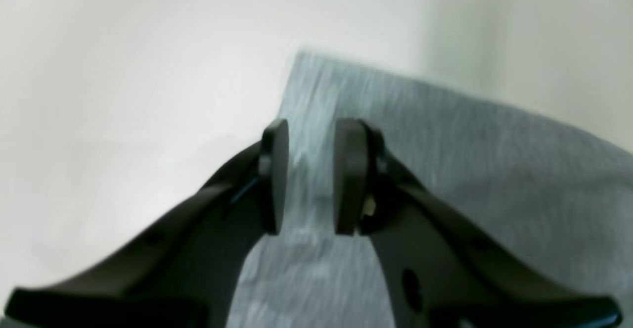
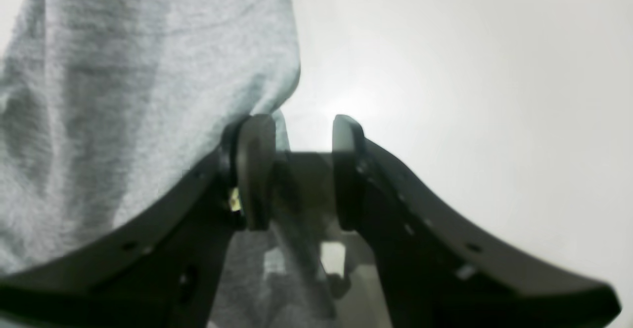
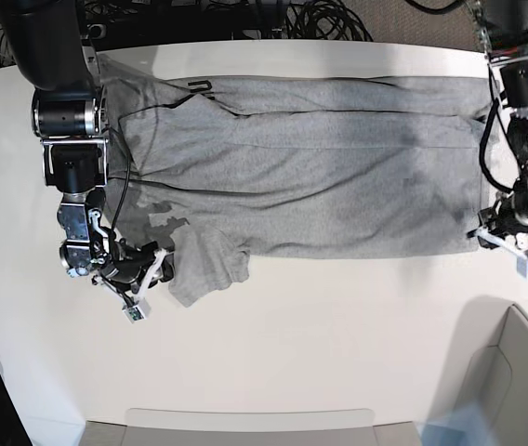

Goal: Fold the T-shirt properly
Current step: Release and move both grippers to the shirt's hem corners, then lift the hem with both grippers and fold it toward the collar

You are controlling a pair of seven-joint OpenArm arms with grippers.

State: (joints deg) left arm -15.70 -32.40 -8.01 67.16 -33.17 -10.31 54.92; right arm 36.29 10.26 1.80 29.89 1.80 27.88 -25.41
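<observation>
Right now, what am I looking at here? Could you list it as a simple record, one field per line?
Garment: T-shirt, heather grey, spread across the table
Surface: white table
Shirt state: partly folded lengthwise, one sleeve sticking out toward the near edge
Left gripper: jaws apart, a shirt corner below them, not clamped
Right gripper: jaws apart, at the sleeve edge; one finger touches the cloth
Lettering: only a small black mark shows near the far edge
Fold progress: not finished
</observation>
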